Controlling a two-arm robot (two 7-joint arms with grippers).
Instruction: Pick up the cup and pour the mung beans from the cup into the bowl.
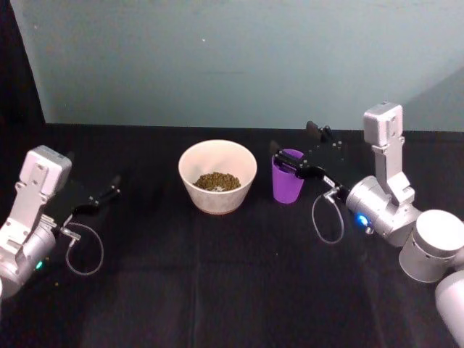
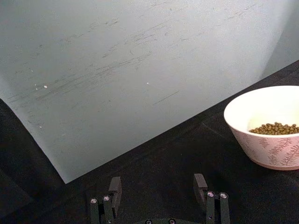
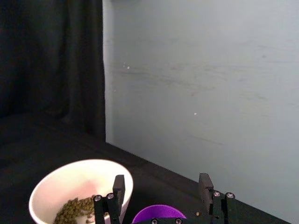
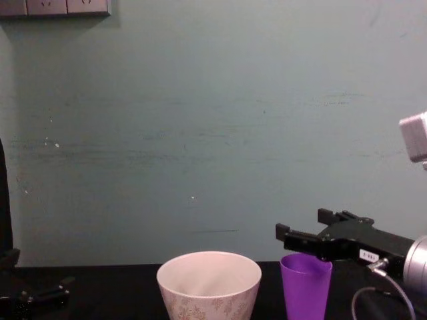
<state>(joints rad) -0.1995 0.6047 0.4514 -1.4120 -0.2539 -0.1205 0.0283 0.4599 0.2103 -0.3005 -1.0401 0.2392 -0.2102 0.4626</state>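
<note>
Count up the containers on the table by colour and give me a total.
Purple: 1, the cup
White: 1, the bowl holding mung beans
Total: 2

Not much for you to read here, honestly. The only label you'll spot is a small white sticker (image 4: 367, 255) on the black body of the right tool (image 4: 298, 231) in the chest view, and whatever's printed on it is too small to make out. The cup (image 1: 288, 176), the bowl (image 1: 217, 190) and the wall behind the worktop carry no lettering you could read; the bowl just has a leaf pattern on its outside.
</note>
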